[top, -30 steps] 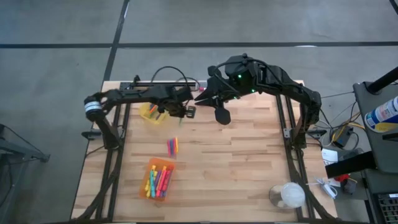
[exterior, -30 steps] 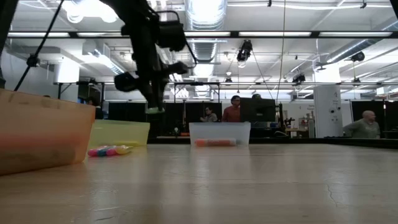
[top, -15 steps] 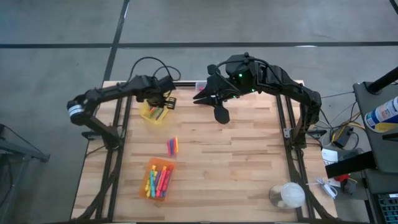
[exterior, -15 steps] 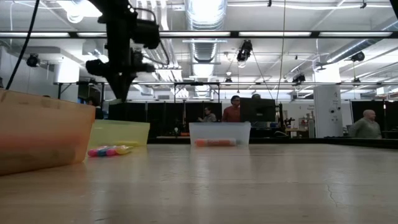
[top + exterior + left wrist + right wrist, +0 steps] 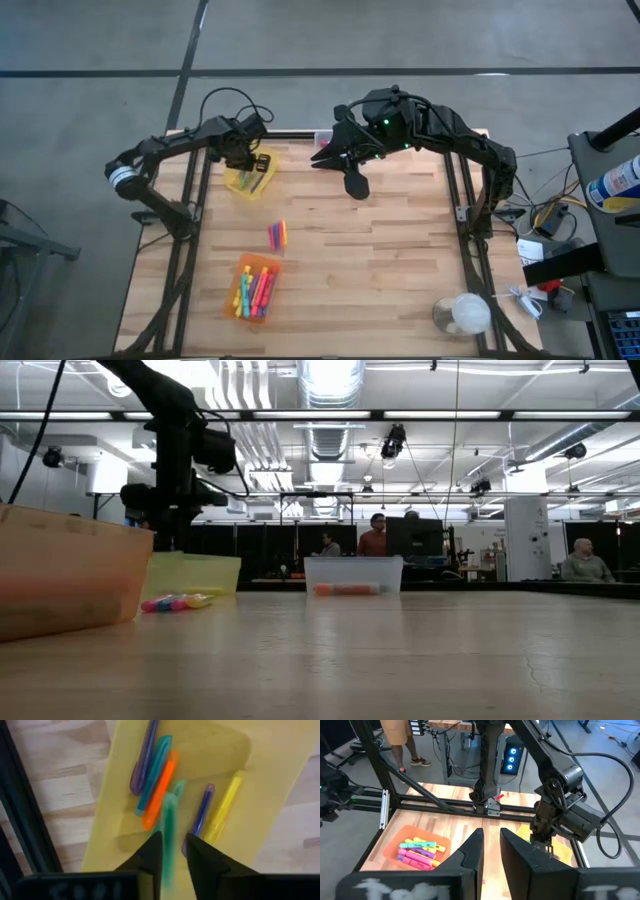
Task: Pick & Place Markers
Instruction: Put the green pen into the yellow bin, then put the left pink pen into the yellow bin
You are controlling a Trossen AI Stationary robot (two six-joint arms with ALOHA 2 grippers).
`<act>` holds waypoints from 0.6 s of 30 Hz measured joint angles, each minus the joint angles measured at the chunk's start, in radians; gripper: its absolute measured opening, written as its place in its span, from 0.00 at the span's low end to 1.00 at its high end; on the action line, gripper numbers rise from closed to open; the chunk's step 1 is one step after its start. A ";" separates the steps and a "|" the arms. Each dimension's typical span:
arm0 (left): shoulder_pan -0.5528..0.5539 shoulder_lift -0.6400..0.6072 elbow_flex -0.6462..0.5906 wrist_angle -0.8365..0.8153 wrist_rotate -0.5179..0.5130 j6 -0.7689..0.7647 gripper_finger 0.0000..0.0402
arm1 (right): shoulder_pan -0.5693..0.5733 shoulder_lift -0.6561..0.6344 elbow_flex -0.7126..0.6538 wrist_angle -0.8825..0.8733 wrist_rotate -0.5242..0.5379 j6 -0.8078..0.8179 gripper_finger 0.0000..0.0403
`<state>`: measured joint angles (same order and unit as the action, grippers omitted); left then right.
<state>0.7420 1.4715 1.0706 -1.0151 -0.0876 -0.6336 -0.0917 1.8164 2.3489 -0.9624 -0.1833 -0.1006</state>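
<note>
**Left gripper over yellow bin with green marker**

Left gripper hangs above the yellow bin at the table's far left, fingers opening to let go of a green marker pointing down into the bin. Blurred marker, dropping from between the 2 tips. Bin already has markers: purple, teal, orange, another purple, yellow.

Loose bunch of markers lies on bare wood mid-table, between the yellow bin and the orange bin. Orange bin near the front left holds a pile of mixed colours. Clear bin at the far edge has 1 orange marker.

Right gripper waits raised over the far centre, fingers narrowly apart, nothing in them.

People stand in the room behind.
</note>
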 joint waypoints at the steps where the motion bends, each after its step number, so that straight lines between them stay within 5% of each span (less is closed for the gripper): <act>1: 0.002 -0.001 0.000 0.002 0.000 -0.002 0.21 | 0.000 0.000 0.000 0.000 0.000 -0.001 0.14; 12: -0.007 -0.003 0.000 0.002 0.077 -0.109 0.31 | 0.000 0.000 0.000 0.000 0.000 -0.013 0.14; 18: -0.156 -0.014 0.024 0.026 0.183 -0.210 0.31 | 0.000 0.000 0.000 0.000 0.000 -0.025 0.14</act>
<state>0.5860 1.4573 1.0947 -0.9895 0.0958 -0.8441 -0.0921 1.8164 2.3489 -0.9627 -0.1833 -0.1261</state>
